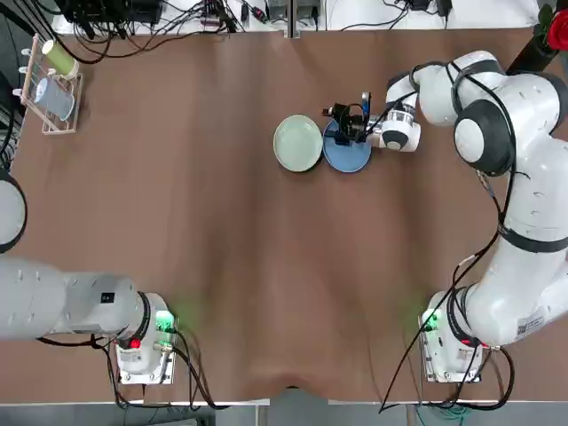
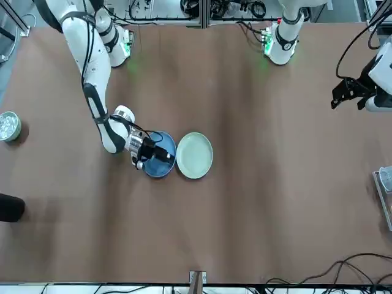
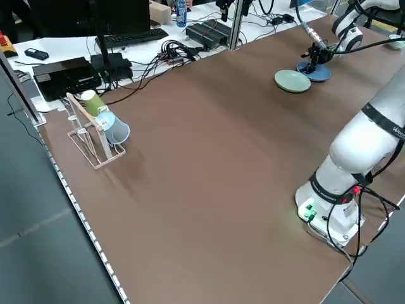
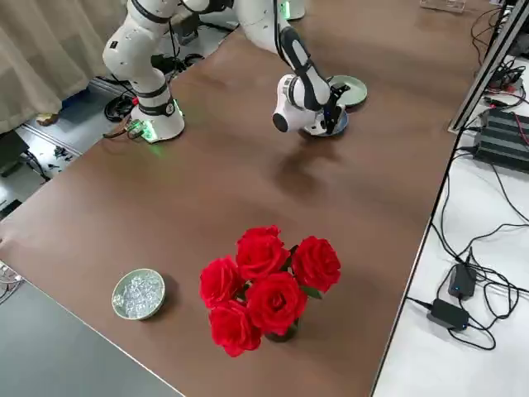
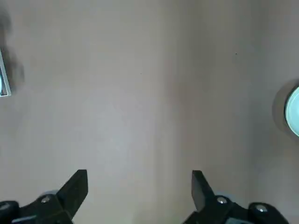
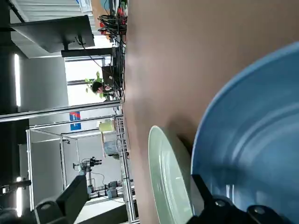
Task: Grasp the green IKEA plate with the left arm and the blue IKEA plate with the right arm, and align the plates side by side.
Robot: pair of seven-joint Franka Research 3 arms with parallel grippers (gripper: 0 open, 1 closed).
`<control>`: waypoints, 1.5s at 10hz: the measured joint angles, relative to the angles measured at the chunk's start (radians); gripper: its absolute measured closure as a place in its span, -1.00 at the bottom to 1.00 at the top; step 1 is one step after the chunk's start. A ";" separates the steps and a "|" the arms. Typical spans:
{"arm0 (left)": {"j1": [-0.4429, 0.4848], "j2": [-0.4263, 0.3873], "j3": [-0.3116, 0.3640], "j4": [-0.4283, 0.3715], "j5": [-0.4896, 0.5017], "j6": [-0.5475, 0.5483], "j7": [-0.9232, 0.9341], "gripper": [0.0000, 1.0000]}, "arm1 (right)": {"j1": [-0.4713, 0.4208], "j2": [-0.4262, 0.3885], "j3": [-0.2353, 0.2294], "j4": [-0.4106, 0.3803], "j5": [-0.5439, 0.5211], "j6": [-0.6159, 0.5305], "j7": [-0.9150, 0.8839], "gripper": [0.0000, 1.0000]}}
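The pale green plate (image 1: 297, 143) and the sky-blue plate (image 1: 348, 153) lie flat on the brown table, rims touching, at the far middle. My right gripper (image 1: 344, 120) hangs low over the blue plate's (image 2: 160, 164) far rim, fingers open, gripping nothing. In the right wrist view one fingertip (image 6: 202, 190) sits at the blue plate's (image 6: 252, 140) edge, with the green plate (image 6: 166, 182) just beyond it. My left gripper (image 2: 345, 92) is parked high over the table's left side, far from both plates, and stands open (image 5: 138, 191) above bare table.
A wooden rack with a green and a blue cup (image 1: 51, 84) stands at the far left. A vase of red roses (image 4: 264, 281) and a small glass bowl (image 4: 139, 294) stand at the table's right side. Cables run along the back edge.
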 joint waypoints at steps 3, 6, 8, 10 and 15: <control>-0.002 0.002 -0.001 0.002 0.000 0.000 0.000 -0.96 | 0.000 0.001 0.000 0.008 0.000 0.002 0.000 -0.96; -0.002 0.002 -0.003 0.008 0.000 0.000 0.000 -0.96 | 0.000 0.001 -0.002 0.014 0.000 0.002 0.000 -0.96; -0.002 0.002 -0.003 0.011 0.000 0.000 0.000 -0.96 | 0.000 0.002 -0.003 0.015 0.000 0.002 0.000 -0.96; -0.002 0.002 -0.003 0.012 0.000 0.000 0.000 -0.96 | 0.000 0.004 -0.003 0.017 0.000 0.002 0.000 -0.96; -0.002 0.004 -0.004 0.013 0.000 0.000 0.000 -0.93 | -0.001 0.028 -0.003 0.045 0.001 0.002 0.000 -0.96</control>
